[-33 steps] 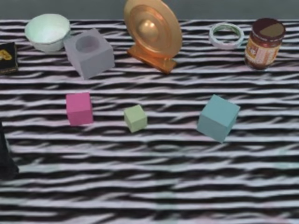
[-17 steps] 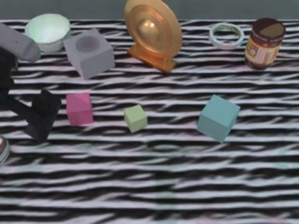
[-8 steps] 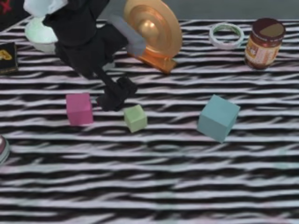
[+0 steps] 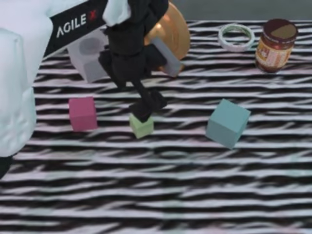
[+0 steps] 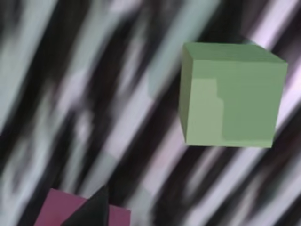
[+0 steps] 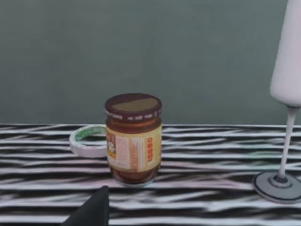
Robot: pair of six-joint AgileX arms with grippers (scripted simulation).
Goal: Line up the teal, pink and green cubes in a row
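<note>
Top view: my left gripper (image 4: 145, 111) hangs over the green cube (image 4: 142, 126), mid-table, between the pink cube (image 4: 82, 113) and the teal cube (image 4: 227, 123); I cannot tell its jaw opening.

Left wrist view: centre on the green cube (image 5: 230, 96), square to its faces, before descending.

Right wrist view: the right gripper is parked well back from the jar (image 6: 133, 137).

A brown-lidded jar (image 6: 133, 138) with a yellow label is seen standing upright on the black-and-white striped table (image 6: 197, 197), before a plain grey-green wall. Just beside and behind it a white roll of tape (image 6: 89, 140) lies flat. Well apart from the jar a white post (image 6: 288, 94) rises from a round base, and a dark finger tip (image 6: 91, 211) juts in at the picture's lower edge.
</note>
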